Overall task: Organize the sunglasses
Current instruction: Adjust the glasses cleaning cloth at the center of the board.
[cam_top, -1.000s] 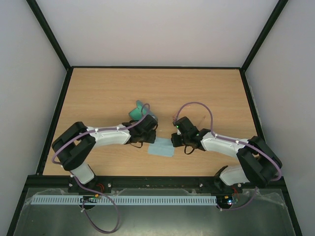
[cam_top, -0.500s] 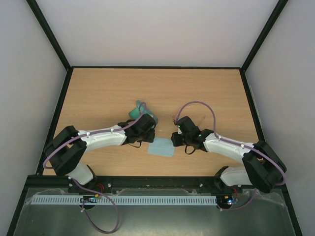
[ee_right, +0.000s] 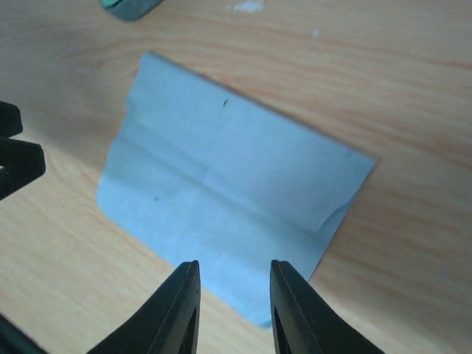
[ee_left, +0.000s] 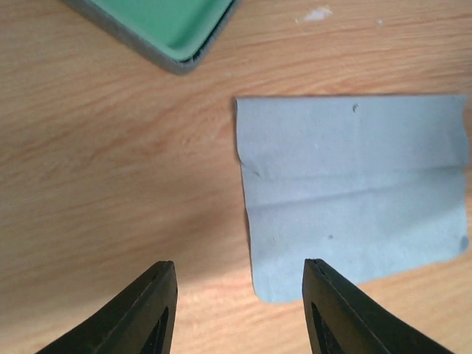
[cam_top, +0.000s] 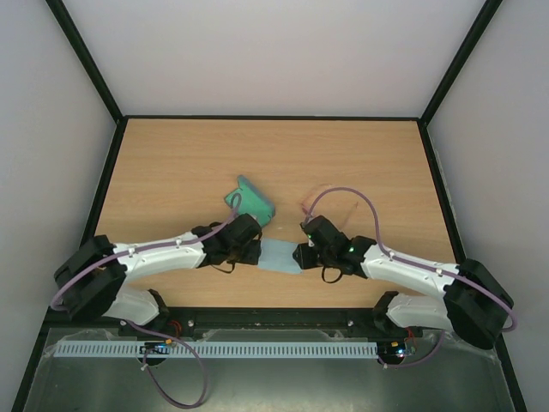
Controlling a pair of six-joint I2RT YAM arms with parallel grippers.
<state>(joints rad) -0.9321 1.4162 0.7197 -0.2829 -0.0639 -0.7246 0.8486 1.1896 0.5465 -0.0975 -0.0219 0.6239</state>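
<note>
The pale blue-grey cloth (cam_top: 279, 256) lies flat on the table between my two grippers; it also shows in the left wrist view (ee_left: 354, 184) and the right wrist view (ee_right: 228, 177). My left gripper (cam_top: 256, 249) is open and empty, its jaws either side of the cloth's left corner (ee_left: 240, 269). My right gripper (cam_top: 298, 256) is open and empty over the cloth's right edge (ee_right: 234, 265). The grey-blue case (cam_top: 249, 202) lies open, green lining up, behind the left gripper. The sunglasses are hard to make out; a thin pinkish bit (cam_top: 304, 206) by the right arm's cable may be part of them.
A black frame rail (cam_top: 274, 118) borders the wooden table (cam_top: 189, 163) at the back and sides. The right arm's purple cable (cam_top: 343, 190) loops above the table. The left gripper's fingers (ee_right: 15, 158) show at the left edge of the right wrist view.
Both arms have stretched out lower and come toward the near edge. The left gripper has left the case and now sits at the cloth's left side; the right gripper has closed in on its right side.
</note>
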